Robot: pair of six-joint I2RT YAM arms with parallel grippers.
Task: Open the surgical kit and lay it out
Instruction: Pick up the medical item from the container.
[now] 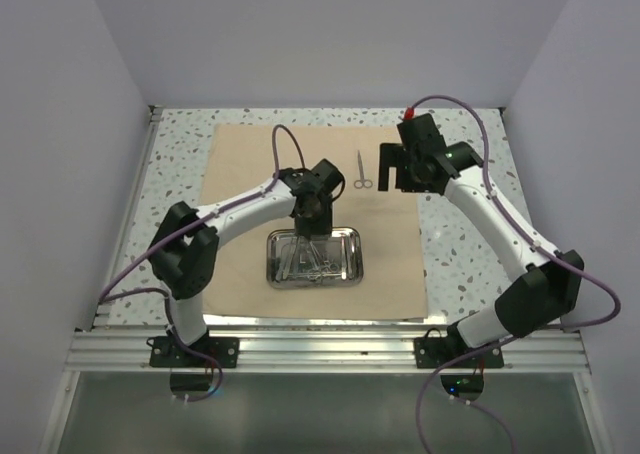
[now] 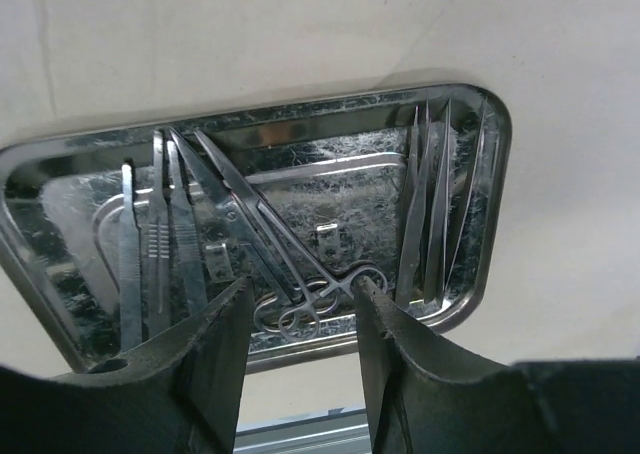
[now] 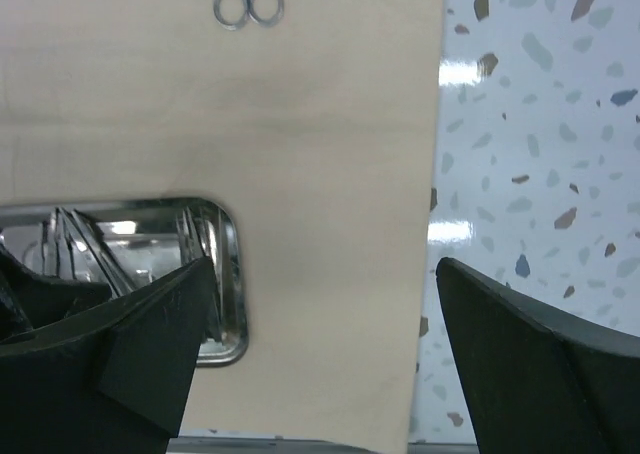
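Observation:
The tan cloth wrap (image 1: pixel 250 164) lies spread flat on the table. On it stands the shiny steel tray (image 1: pixel 350 264), holding forceps (image 2: pixel 265 224), scalpel handles (image 2: pixel 160 244) and tweezers (image 2: pixel 430 214). My left gripper (image 1: pixel 308 238) hangs low over the tray's far side. Its fingers stand apart, and nothing is lifted. A small pair of scissors (image 1: pixel 360 171) lies alone on the cloth beyond the tray. My right gripper (image 1: pixel 398 174) is wide open and empty, just right of the scissors, above the cloth's right edge (image 3: pixel 425 224).
Speckled terrazzo table (image 1: pixel 470 264) shows around the cloth, with white walls on three sides. The metal rail with both arm bases (image 1: pixel 320 349) runs along the near edge. In the right wrist view the tray's corner (image 3: pixel 235 274) sits left of the jaws.

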